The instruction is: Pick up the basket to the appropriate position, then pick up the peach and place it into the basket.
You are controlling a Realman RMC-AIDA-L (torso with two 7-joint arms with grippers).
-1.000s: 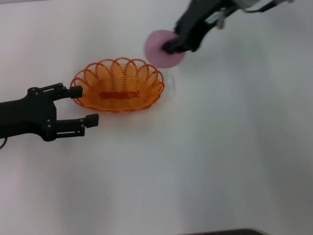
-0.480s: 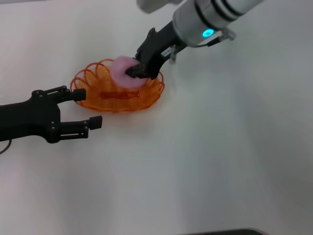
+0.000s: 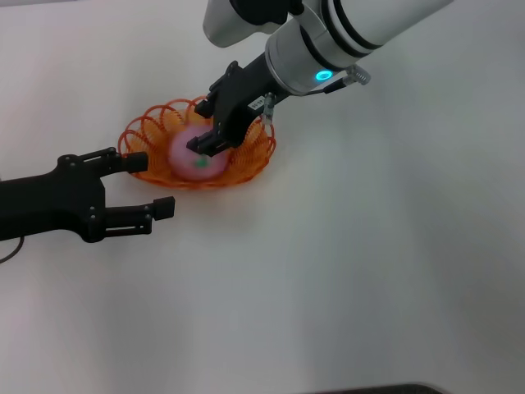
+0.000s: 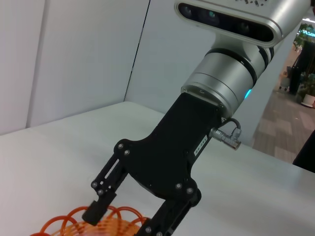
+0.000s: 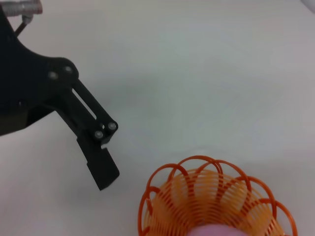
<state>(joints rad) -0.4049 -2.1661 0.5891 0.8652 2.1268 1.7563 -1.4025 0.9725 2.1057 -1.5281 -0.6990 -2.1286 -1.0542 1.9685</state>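
The orange wire basket (image 3: 246, 156) stands on the white table left of centre; it also shows in the right wrist view (image 5: 211, 196) and the left wrist view (image 4: 115, 219). The pink peach (image 3: 184, 156), green leaf mark facing up, is down inside the basket. My right gripper (image 3: 207, 135) reaches into the basket from the far right and is opening to let go of the peach. The peach shows as a pink sliver in the right wrist view (image 5: 216, 231). My left gripper (image 3: 152, 182) is open and empty at the basket's left end, its upper finger by the rim.
The white table (image 3: 369, 271) stretches bare to the right and front of the basket. The right arm's silver wrist (image 3: 328, 41) slants over the table behind the basket. The left arm (image 3: 41, 205) lies along the left edge.
My right gripper has carried the peach from behind the basket to over it and lowered it inside. The left gripper has barely moved.
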